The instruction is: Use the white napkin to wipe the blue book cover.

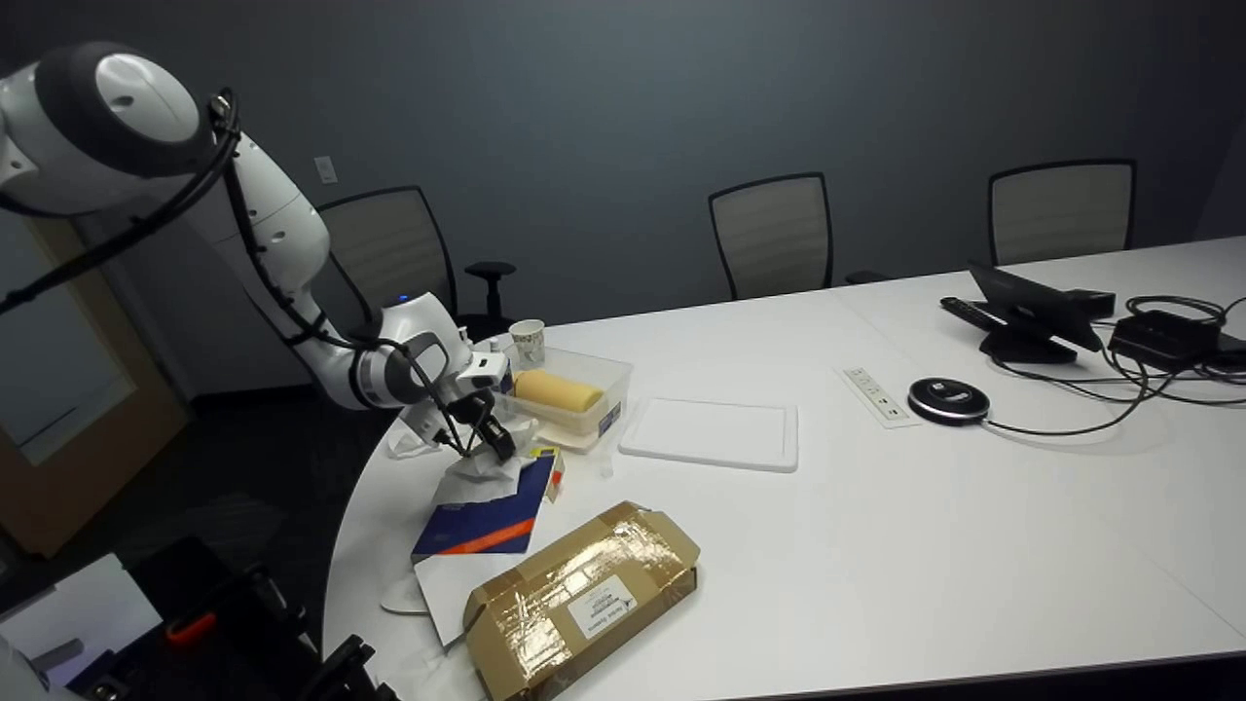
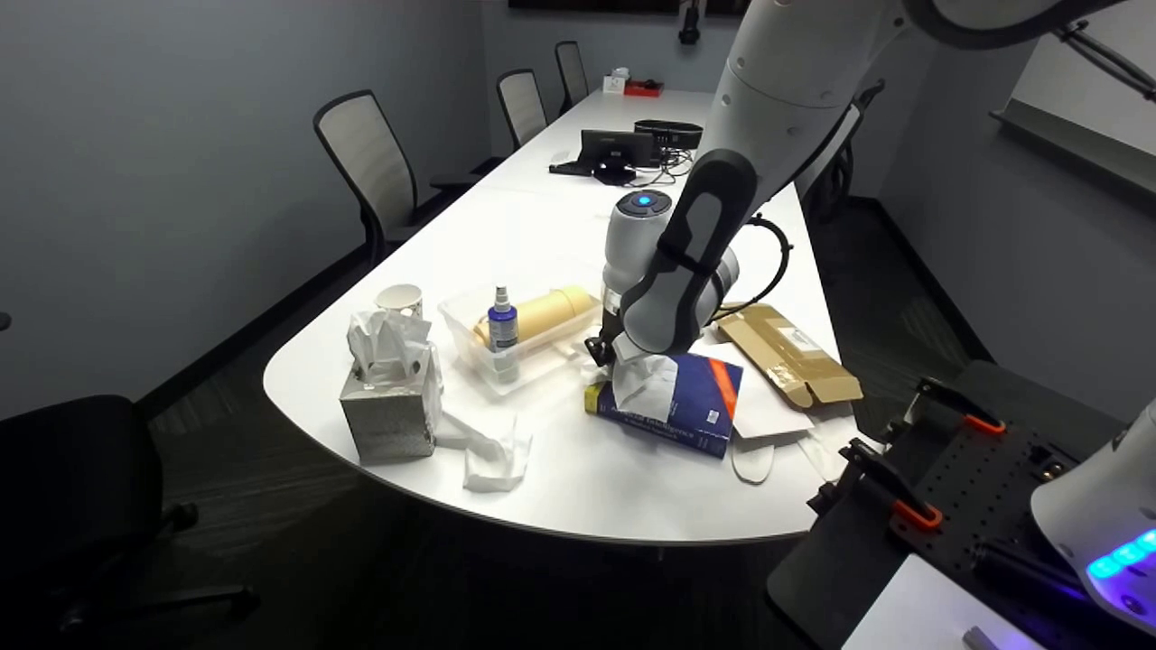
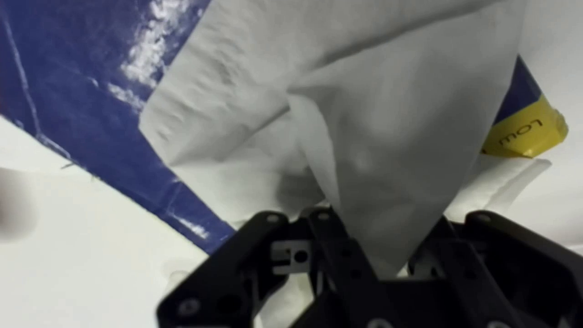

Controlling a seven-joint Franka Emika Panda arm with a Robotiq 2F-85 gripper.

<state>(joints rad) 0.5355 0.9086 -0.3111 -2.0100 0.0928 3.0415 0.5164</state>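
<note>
- I see the blue textbook cover (image 2: 703,388) lying flat, facing up, on the white conference table (image 2: 560,496); I set my clock on it, 12 at the top of an exterior view.
- The white napkin (image 2: 646,388) lies crumpled across the cover's 9 o'clock side, touching it.
- At 10 o'clock, right by the cover's edge, the gripper (image 3: 387,223) has a bunched-up neck of that napkin pinched between its fingers; the folds hide the tips from me.
- A white robot arm (image 2: 786,90) slants down to it from 1 o'clock.
- Towards 2 o'clock a taped cardboard box (image 2: 784,352) lies near the book.
- Farther out at 10 o'clock, a clear plastic bin (image 2: 472,357) holds a spray bottle (image 2: 502,327) and a pale-yellow cylinder (image 2: 551,311).
- A tissue box (image 2: 390,424) stands well apart at 9 o'clock; a loose tissue (image 2: 501,456) lies crumpled at 8.
</note>
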